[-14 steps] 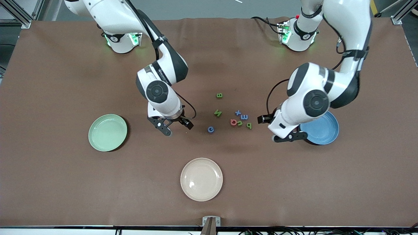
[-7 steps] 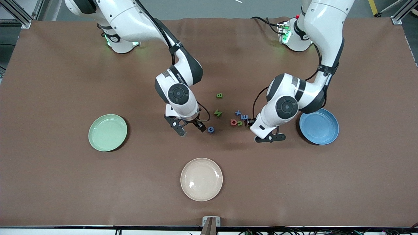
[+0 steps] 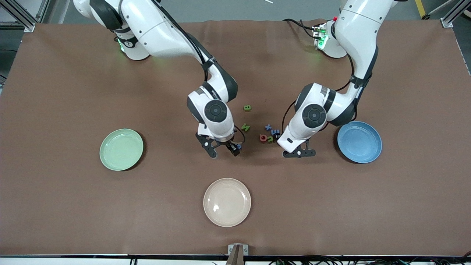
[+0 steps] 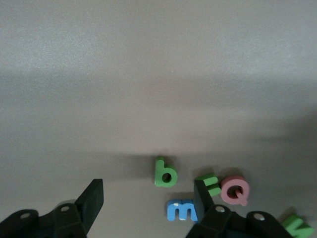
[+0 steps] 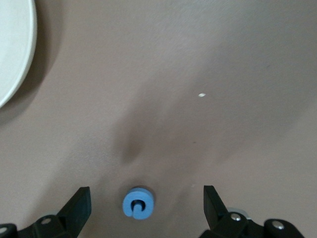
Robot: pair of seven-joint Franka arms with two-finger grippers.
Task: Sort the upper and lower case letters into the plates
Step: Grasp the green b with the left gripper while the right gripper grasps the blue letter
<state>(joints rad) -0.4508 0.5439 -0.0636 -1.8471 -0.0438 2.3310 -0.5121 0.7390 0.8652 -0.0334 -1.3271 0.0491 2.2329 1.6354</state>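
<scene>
Foam letters lie in a loose cluster at the middle of the brown tabletop [image 3: 59,206], between the two arms. A green B [image 3: 247,108] sits farthest from the front camera, apart from the rest. A green N [image 3: 245,127] lies nearer. A blue x [image 3: 268,127], a blue m [image 3: 275,132], a red Q [image 3: 263,137] and a small green piece [image 3: 270,139] huddle close together toward the left arm's end. In the left wrist view a green b [image 4: 165,173] lies just beside the blue m and the red Q. A blue c [image 5: 137,203] lies alone toward the right arm's end, mostly hidden under the right pincer in the front view.

Both pincers are low over the letters, fingers spread wide and holding nothing. The right pincer [image 3: 222,149] straddles the blue c, which sits between its fingers without touching either. The left pincer [image 3: 298,152] hangs beside the huddle; the green b lies in the gap between its fingers, and one fingertip [image 4: 200,191] overlaps the small green piece in the wrist view.

A mint green plate [image 3: 121,149] sits toward the right arm's end, a blue plate [image 3: 359,142] toward the left arm's end. A beige plate [image 3: 227,202] lies nearest the front camera. None of the plates holds a letter.
</scene>
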